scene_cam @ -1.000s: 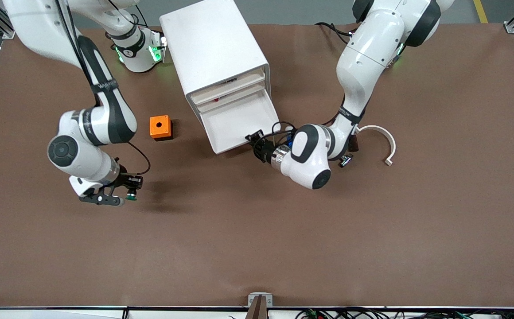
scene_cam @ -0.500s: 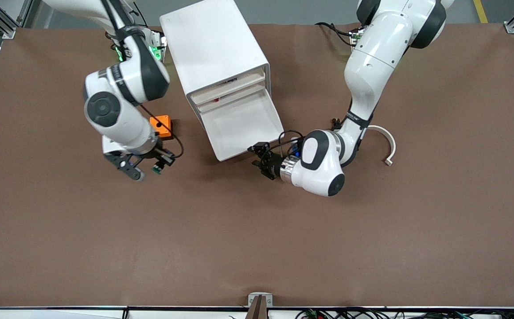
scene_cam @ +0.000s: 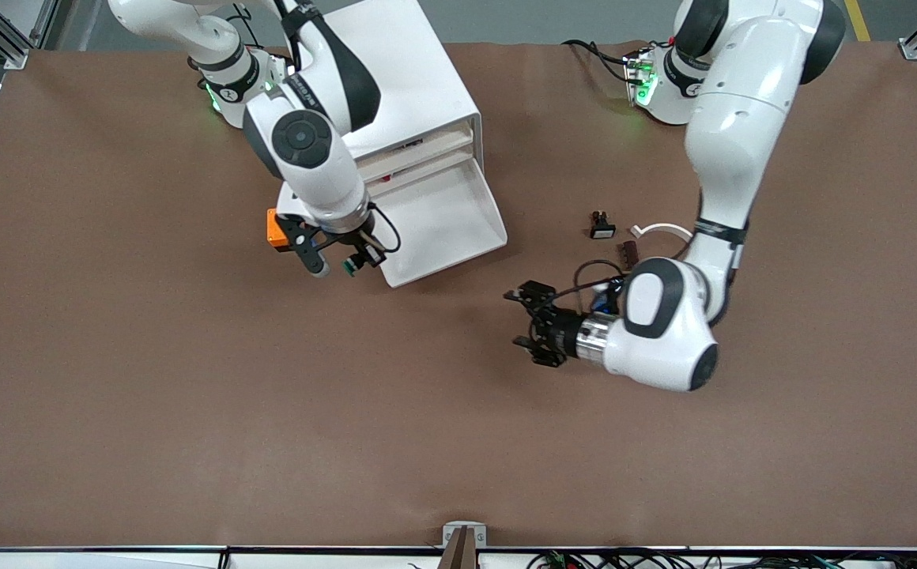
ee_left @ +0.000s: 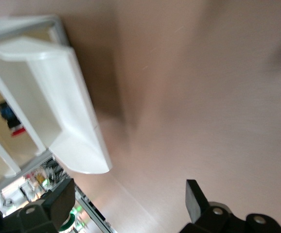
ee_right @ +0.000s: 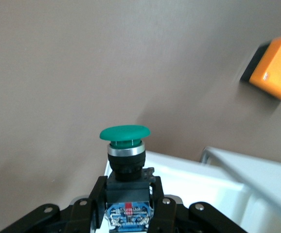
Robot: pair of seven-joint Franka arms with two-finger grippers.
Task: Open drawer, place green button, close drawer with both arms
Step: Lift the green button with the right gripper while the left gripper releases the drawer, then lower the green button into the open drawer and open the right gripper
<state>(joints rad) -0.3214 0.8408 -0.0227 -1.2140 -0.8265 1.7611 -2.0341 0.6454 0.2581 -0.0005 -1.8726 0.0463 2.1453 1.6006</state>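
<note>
Since the shallow white plastic drawer is pulled out of the white rounded cabinet, the right end effector hangs over its front corner w/ fingers clamped on the black-blue body of the small green-capped button, cap clear for a drop. Left end effector moves away from the drawer spread apart, empty, over bare brown table, prob. out of the way

Brown table carries white cabinet, orange box (beside cabinet), black switch.
</note>
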